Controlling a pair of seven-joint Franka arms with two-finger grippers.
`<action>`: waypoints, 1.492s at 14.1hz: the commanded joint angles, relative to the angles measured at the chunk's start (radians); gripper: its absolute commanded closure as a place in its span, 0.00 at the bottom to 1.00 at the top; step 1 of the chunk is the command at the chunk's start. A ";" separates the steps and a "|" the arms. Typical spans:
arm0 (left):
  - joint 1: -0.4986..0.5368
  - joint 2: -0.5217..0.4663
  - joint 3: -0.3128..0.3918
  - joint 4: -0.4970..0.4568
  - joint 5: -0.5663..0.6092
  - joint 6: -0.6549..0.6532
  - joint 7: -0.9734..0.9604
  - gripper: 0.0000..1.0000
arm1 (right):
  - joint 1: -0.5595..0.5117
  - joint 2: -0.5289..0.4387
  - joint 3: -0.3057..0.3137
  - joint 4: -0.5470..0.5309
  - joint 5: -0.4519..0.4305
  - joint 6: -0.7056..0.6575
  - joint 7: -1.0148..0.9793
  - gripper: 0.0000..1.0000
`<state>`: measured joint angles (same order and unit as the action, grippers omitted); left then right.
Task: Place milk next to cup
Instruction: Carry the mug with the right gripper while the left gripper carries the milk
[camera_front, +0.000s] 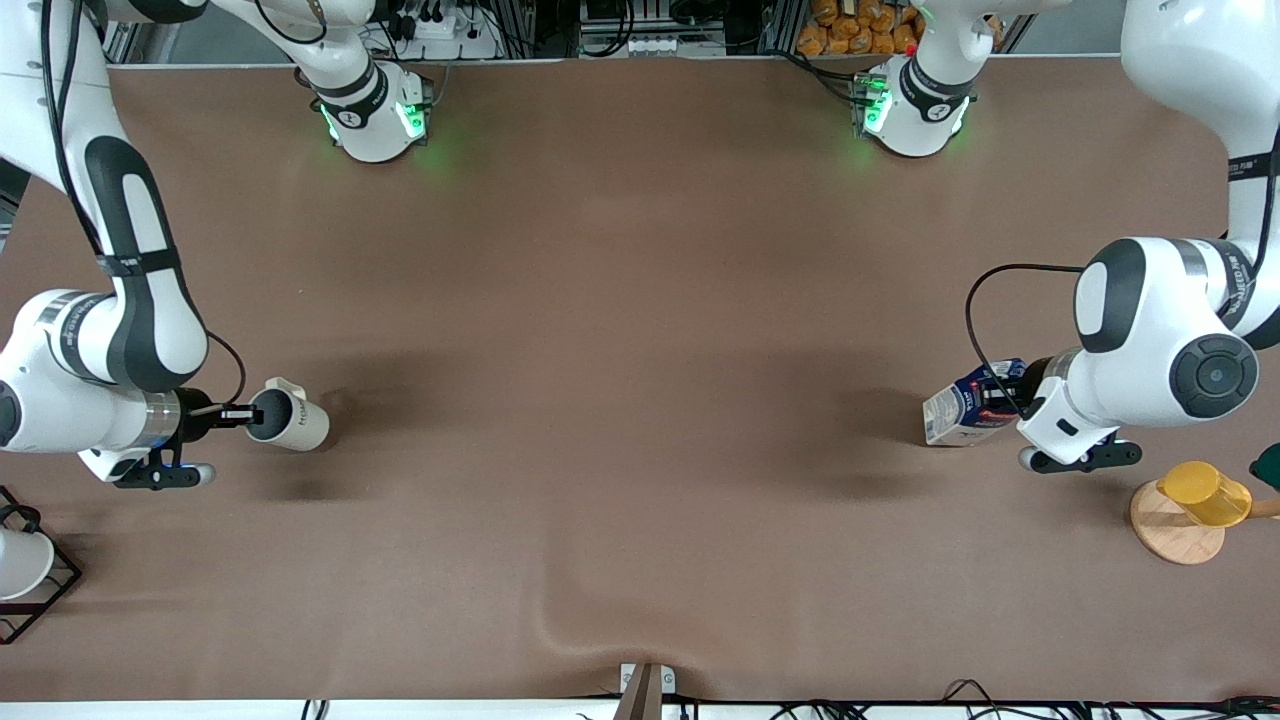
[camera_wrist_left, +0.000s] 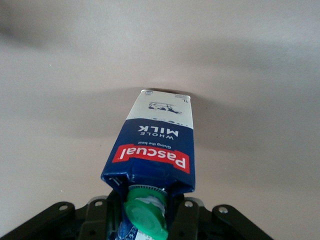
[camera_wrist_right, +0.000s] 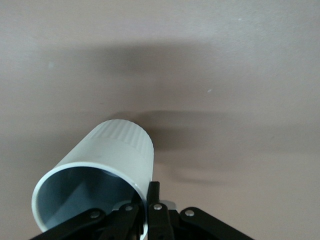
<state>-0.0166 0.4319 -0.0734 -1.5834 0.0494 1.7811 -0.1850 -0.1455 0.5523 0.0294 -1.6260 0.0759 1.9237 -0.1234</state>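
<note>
The milk (camera_front: 968, 404) is a dark blue carton with pale sides, tilted, at the left arm's end of the table. My left gripper (camera_front: 1022, 395) is shut on its gabled top; the left wrist view shows the green cap (camera_wrist_left: 147, 212) between the fingers and the red label (camera_wrist_left: 151, 157). The cup (camera_front: 290, 415) is a beige mug with a grey inside, tipped on its side at the right arm's end. My right gripper (camera_front: 243, 413) is shut on its rim, one finger inside and one outside, as the right wrist view shows on the cup (camera_wrist_right: 107, 157).
A yellow cup (camera_front: 1205, 493) hangs on a wooden mug stand with a round base near the left arm's end. A white cup in a black wire frame (camera_front: 20, 565) stands at the right arm's end. A cloth ripple (camera_front: 560, 620) runs near the front edge.
</note>
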 joint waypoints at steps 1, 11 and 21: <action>-0.014 -0.038 -0.026 0.043 0.032 -0.071 -0.016 0.87 | 0.082 -0.052 0.000 0.000 0.016 -0.061 0.170 1.00; -0.019 -0.128 -0.101 0.045 0.018 -0.138 -0.022 0.86 | 0.553 -0.057 -0.003 0.097 0.120 -0.045 1.000 1.00; -0.019 -0.139 -0.163 0.043 0.015 -0.144 -0.036 0.86 | 0.825 0.144 -0.003 0.163 0.140 0.273 1.363 1.00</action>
<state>-0.0371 0.3083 -0.2225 -1.5366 0.0518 1.6504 -0.1978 0.6535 0.6434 0.0399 -1.5201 0.1975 2.1804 1.2129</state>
